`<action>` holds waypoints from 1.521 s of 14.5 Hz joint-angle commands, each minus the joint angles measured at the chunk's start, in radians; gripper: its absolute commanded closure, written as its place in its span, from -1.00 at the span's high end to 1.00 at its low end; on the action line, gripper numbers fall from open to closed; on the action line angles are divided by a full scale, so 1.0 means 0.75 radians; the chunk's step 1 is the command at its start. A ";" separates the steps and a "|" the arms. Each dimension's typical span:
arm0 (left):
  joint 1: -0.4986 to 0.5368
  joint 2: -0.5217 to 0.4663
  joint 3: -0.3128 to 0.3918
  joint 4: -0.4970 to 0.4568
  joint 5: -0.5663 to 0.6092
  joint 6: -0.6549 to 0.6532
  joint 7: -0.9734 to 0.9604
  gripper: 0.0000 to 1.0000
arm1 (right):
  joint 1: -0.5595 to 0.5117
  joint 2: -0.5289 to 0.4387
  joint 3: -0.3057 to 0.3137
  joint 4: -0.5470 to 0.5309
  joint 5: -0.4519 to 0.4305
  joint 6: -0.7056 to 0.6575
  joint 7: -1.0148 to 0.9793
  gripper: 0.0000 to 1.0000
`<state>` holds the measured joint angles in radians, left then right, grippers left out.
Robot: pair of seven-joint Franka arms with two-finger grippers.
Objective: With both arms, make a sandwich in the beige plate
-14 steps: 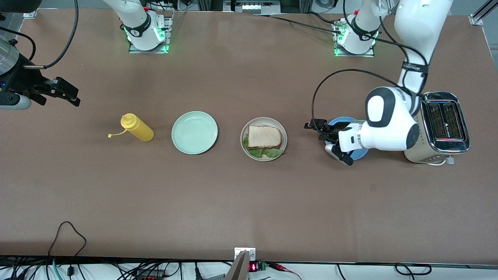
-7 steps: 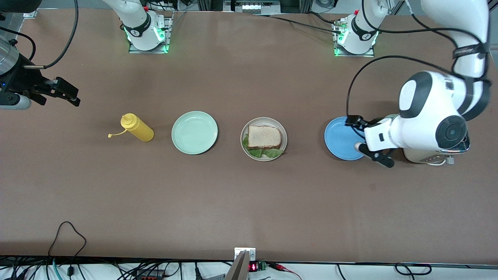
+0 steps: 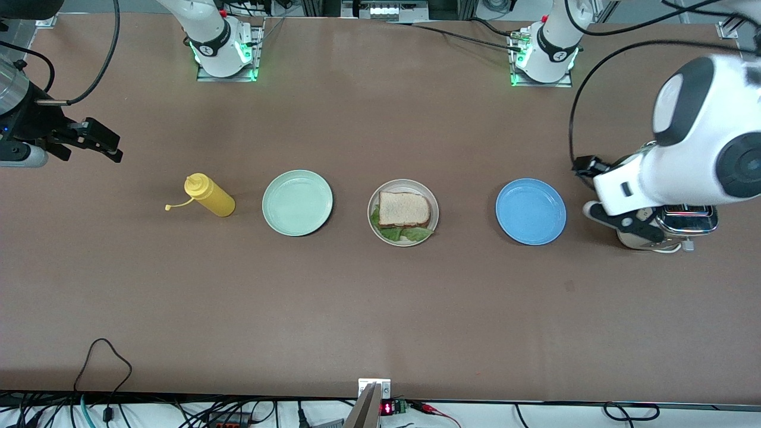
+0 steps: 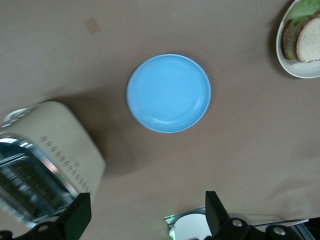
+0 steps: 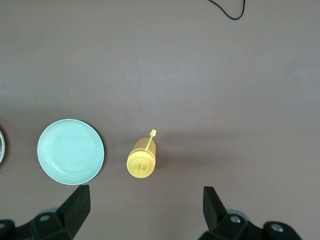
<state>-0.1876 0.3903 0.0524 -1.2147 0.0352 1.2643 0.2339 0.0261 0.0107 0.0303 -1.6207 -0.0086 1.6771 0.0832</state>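
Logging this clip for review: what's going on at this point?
Nothing is held. The sandwich, lettuce showing under the top slice, sits on the beige plate. The left tool hangs open over the toaster, beside the blue plate. The right tool waits open at its end of the table, past the mustard bottle.

The left gripper (image 3: 606,193) has swung from the blue plate (image 3: 531,211) to the toaster (image 3: 666,229).

1. sandwich (image 3: 403,215) on beige plate (image 3: 433,205), mid-table.
2. From that plate, toward right arm's end: mint plate (image 3: 297,203), then mustard bottle (image 3: 210,195).
3. Toward left arm's end: blue plate (image 3: 530,211), then toaster (image 3: 675,233).
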 commanded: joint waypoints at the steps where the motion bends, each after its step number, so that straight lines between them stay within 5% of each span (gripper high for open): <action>1: 0.074 -0.070 0.014 0.053 0.013 -0.049 -0.040 1.00 | -0.006 0.008 0.007 0.026 -0.015 -0.021 0.020 1.00; 3: 0.093 -0.180 0.012 -0.065 0.012 0.034 -0.194 1.00 | -0.008 0.008 0.007 0.026 -0.015 -0.021 0.020 1.00; 5: 0.156 -0.338 -0.031 -0.316 -0.002 0.183 -0.366 1.00 | -0.008 0.008 0.007 0.026 -0.015 -0.021 0.022 1.00; 9: 0.224 -0.496 -0.072 -0.571 -0.010 0.455 -0.337 1.00 | -0.008 0.008 0.007 0.026 -0.015 -0.021 0.022 1.00; 15: 0.207 -0.618 -0.068 -0.706 0.004 0.484 -0.212 1.00 | -0.008 0.010 0.007 0.026 -0.015 -0.021 0.024 1.00; 22: 0.203 -0.592 -0.072 -0.679 0.002 0.486 -0.208 1.00 | -0.008 0.010 0.007 0.026 -0.015 -0.021 0.024 1.00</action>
<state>-0.0394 -0.0417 0.0019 -1.7087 0.0361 1.6138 0.0594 0.0256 0.0125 0.0299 -1.6206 -0.0086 1.6770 0.0838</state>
